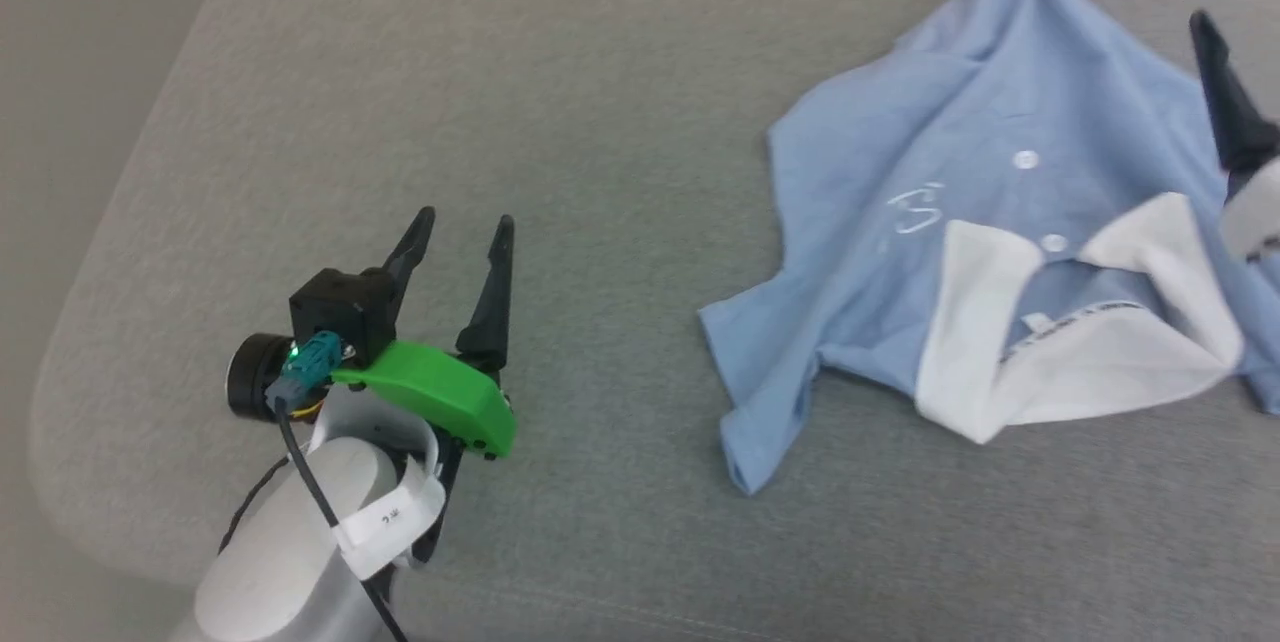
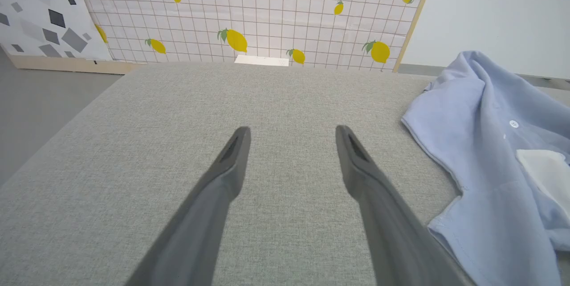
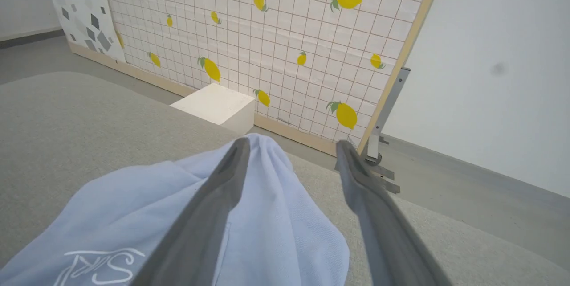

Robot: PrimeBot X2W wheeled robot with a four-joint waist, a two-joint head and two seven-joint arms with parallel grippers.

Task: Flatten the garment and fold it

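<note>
Grey cushion [image 1: 600,72] holds the garment [image 1: 960,142] lying near-to-far, collar [image 1: 1100,372] nearest.

Overhead head, 2 low wrists; common garment [image 1: 900,262]

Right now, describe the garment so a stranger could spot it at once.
Start at the wide grey cushion. On its right half, in the head view, lies a crumpled garment. It is light blue, with white collar, buttons and script logo.
</note>
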